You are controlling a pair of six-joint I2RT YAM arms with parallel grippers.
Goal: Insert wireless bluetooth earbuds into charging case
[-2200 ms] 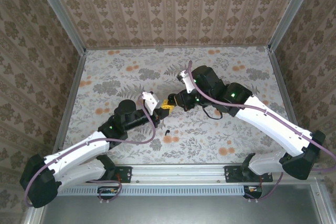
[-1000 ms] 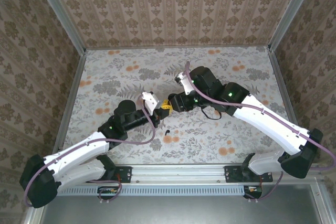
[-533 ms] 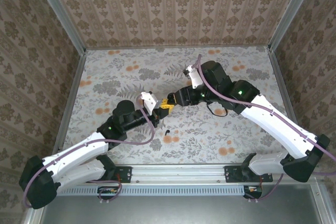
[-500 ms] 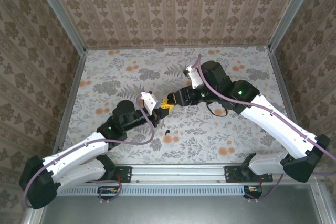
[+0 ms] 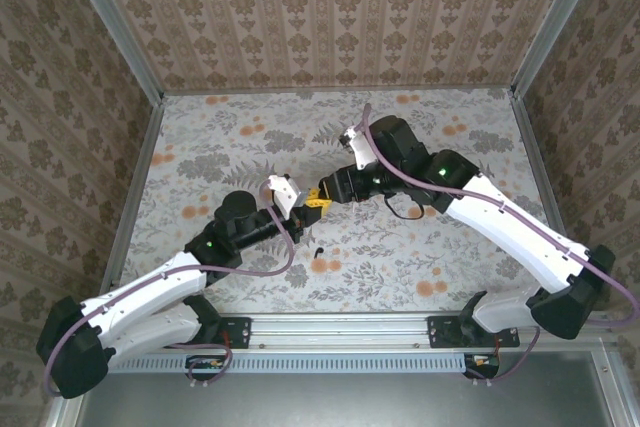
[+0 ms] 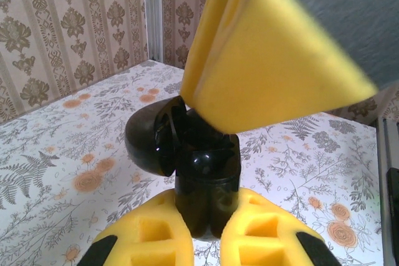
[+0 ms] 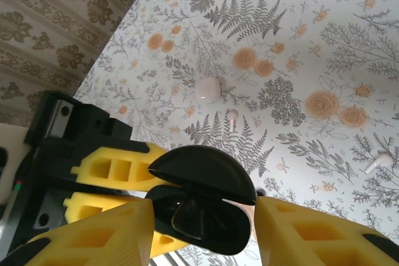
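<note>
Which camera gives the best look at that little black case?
The right wrist view: the black case shows whole, lid open, nothing covering it. The left wrist view shows it close, partly behind a yellow gripper finger. In the top view it blends into the black grippers.

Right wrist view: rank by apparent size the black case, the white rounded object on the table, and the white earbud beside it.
1. black case, though nearness to the camera inflates it.
2. white rounded object.
3. white earbud.
</note>
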